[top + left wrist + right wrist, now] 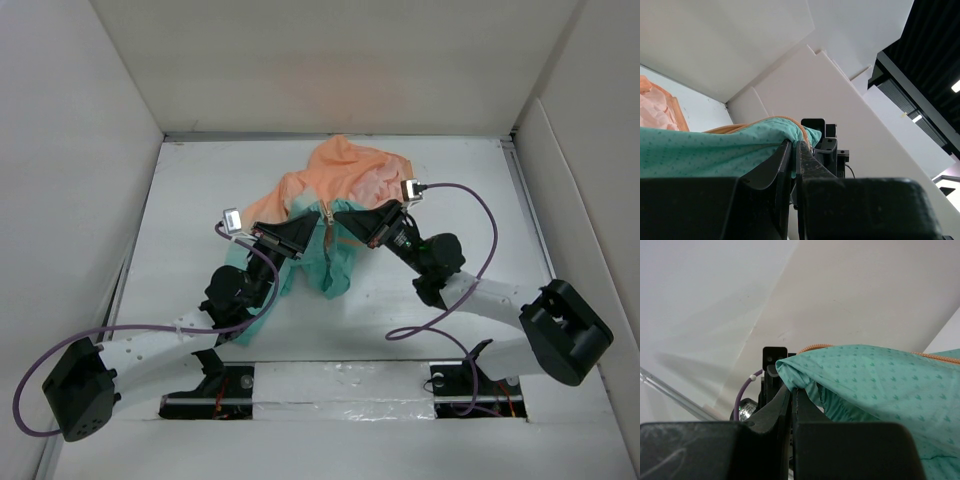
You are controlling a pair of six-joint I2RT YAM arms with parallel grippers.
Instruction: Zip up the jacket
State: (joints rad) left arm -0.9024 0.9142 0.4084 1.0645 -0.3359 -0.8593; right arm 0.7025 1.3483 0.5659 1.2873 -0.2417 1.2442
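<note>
The jacket [340, 180] lies bunched mid-table, orange at the far end, with teal cloth [335, 268] drooping toward the near edge. Its orange zipper [326, 222] runs between both grippers, which face each other tip to tip. My left gripper [306, 233] is shut on a teal front edge [705, 150] beside the zipper tape [801, 127]; in the left wrist view the left gripper [794, 145] pinches cloth. My right gripper [349, 226] is shut on the opposite teal edge [875, 375]; in the right wrist view the right gripper [791, 390] holds a fold. The slider is hidden.
White walls [80, 120] box in the white table [200, 190] on three sides. Purple cables [480, 240] loop from each wrist camera over the table. The arm bases [210, 385] sit at the near edge.
</note>
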